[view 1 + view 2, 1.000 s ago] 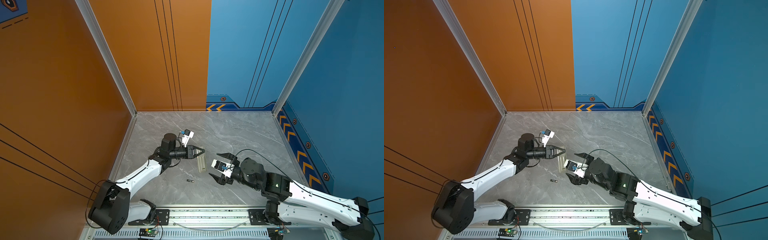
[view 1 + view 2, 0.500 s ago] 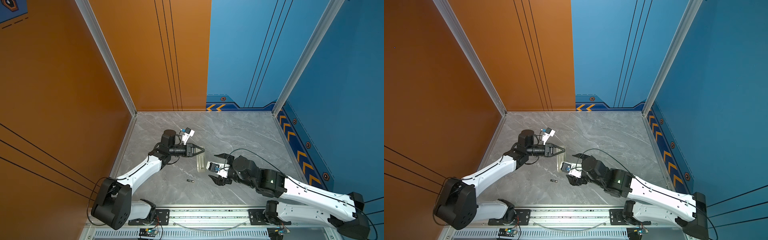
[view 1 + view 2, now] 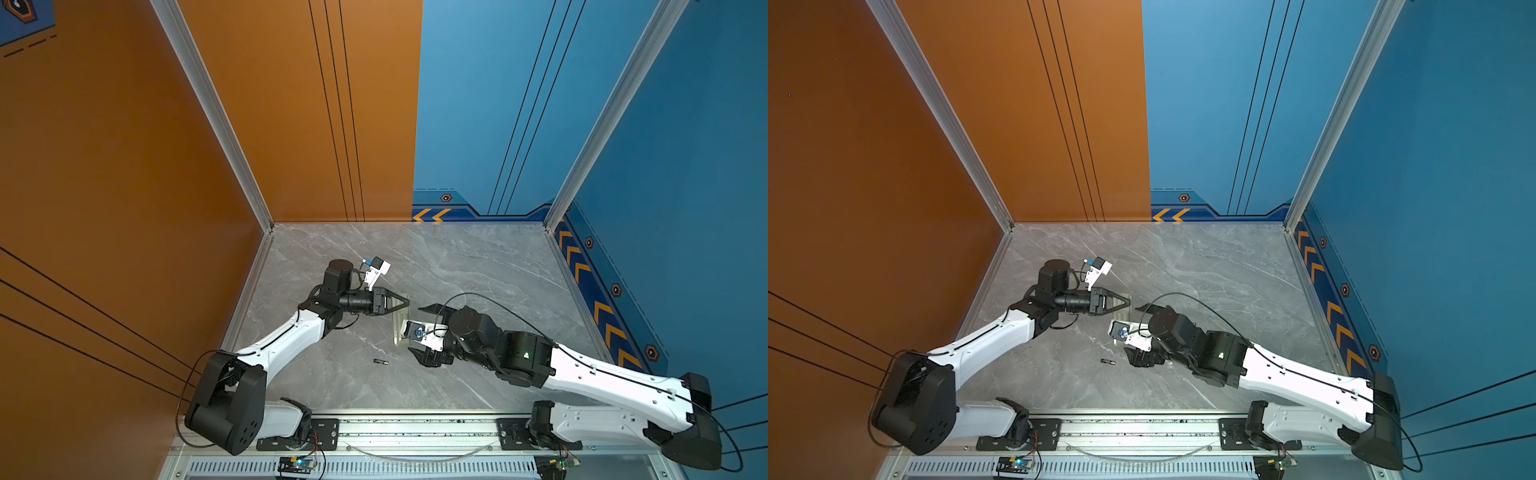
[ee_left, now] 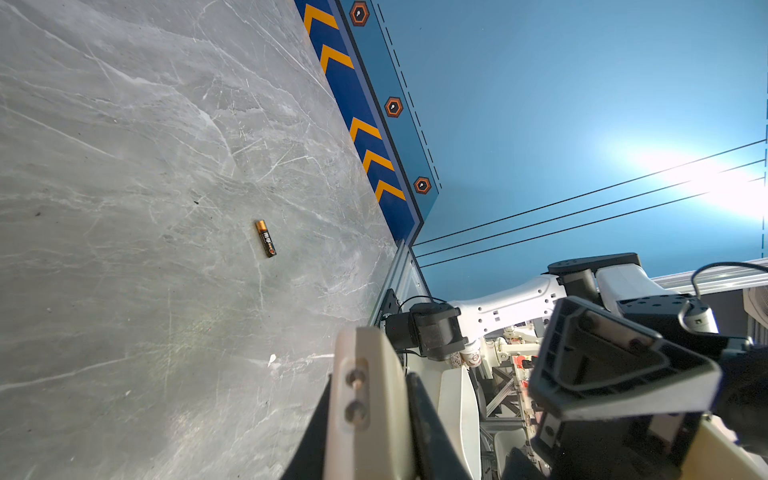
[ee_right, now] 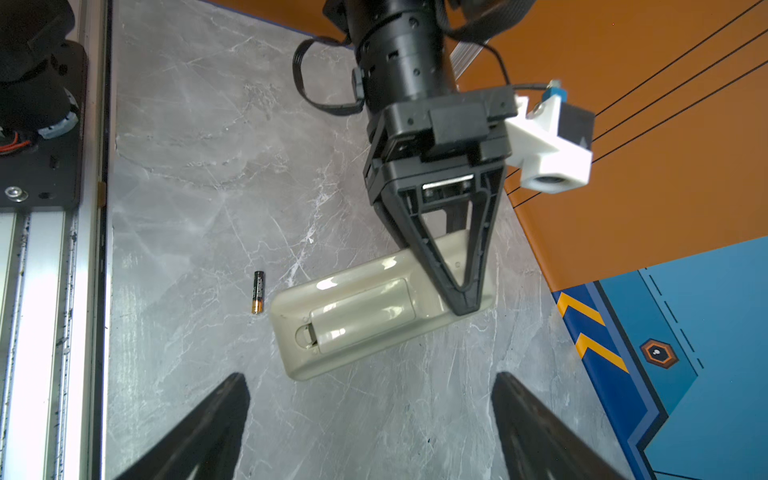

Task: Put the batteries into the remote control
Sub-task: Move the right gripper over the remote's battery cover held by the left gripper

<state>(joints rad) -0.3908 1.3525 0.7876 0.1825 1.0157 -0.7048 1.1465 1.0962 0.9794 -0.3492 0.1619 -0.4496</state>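
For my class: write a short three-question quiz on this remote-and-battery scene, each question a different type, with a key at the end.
1. True or false: the remote control lies back-up with its battery cover closed.
2. How many batteries lie loose on the table?
3. Which gripper has wide-open jaws? A) left gripper B) right gripper
Key: 1 true; 2 one; 3 B.
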